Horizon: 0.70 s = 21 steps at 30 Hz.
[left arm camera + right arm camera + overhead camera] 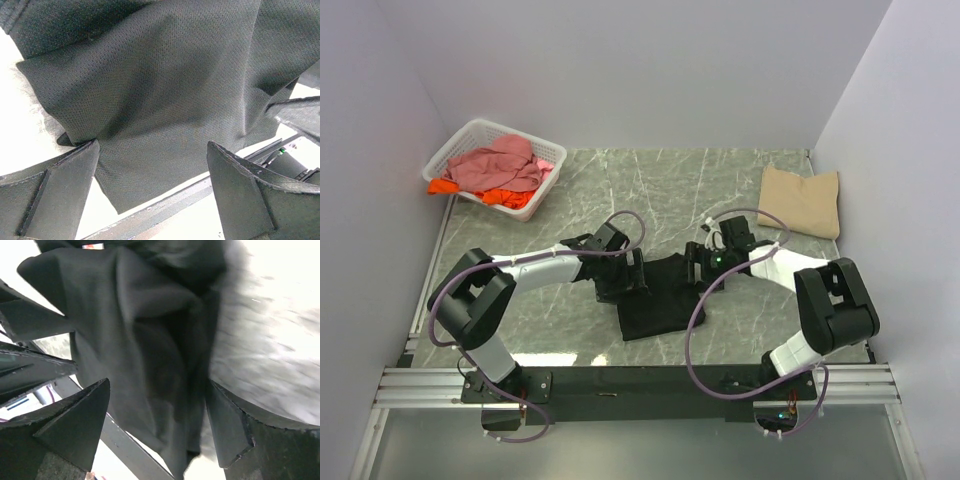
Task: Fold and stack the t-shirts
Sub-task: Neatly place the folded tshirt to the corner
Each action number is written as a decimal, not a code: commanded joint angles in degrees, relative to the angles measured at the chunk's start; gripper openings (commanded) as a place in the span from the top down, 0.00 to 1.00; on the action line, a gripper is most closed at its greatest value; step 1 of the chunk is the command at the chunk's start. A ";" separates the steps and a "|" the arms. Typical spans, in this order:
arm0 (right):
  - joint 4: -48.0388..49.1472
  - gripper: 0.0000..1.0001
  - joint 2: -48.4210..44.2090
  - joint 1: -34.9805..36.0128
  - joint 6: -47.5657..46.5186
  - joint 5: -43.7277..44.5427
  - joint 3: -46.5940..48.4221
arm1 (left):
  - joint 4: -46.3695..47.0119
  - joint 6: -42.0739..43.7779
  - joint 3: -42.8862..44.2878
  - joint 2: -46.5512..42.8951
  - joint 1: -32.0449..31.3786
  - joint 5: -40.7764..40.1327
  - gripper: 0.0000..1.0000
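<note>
A black t-shirt (658, 295) lies crumpled on the marble table between my two grippers. My left gripper (623, 277) is at its left edge, jaws open, with the black cloth (165, 95) spread under the fingers (70, 190). My right gripper (702, 264) is at its right edge, jaws open over bunched black cloth (150, 340). Neither is closed on the cloth. A folded tan t-shirt (801, 200) lies at the back right. Pink (502, 163) and orange (510, 197) shirts lie heaped in the basket.
A white lattice basket (460, 143) stands at the back left corner. Walls close in on left, back and right. The arm bases and a black rail (640, 382) run along the near edge.
</note>
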 commanded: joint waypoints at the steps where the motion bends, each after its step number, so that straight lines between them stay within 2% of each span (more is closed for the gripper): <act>1: 1.34 0.16 3.18 3.53 -0.30 5.24 -1.56 | 1.12 0.21 -1.35 1.77 -0.23 -0.25 0.04; 9: 4.50 0.16 6.08 11.80 4.80 8.50 -1.38 | 1.56 0.21 -1.35 1.94 -0.23 -0.07 0.04; 15: 3.45 0.25 9.07 14.70 4.89 9.46 1.69 | 1.91 0.30 -0.48 2.38 -0.23 -0.07 0.04; 18: 3.36 0.40 10.30 15.06 5.59 10.43 2.23 | 1.82 0.30 -0.39 2.30 -0.23 -0.07 0.04; 19: 3.10 0.49 10.65 15.06 5.77 10.78 2.31 | 1.82 0.21 -0.56 2.03 -0.23 -0.07 0.04; 21: 2.05 0.58 11.00 15.14 5.24 11.75 2.75 | 1.47 0.21 -0.39 1.68 -0.23 0.10 0.04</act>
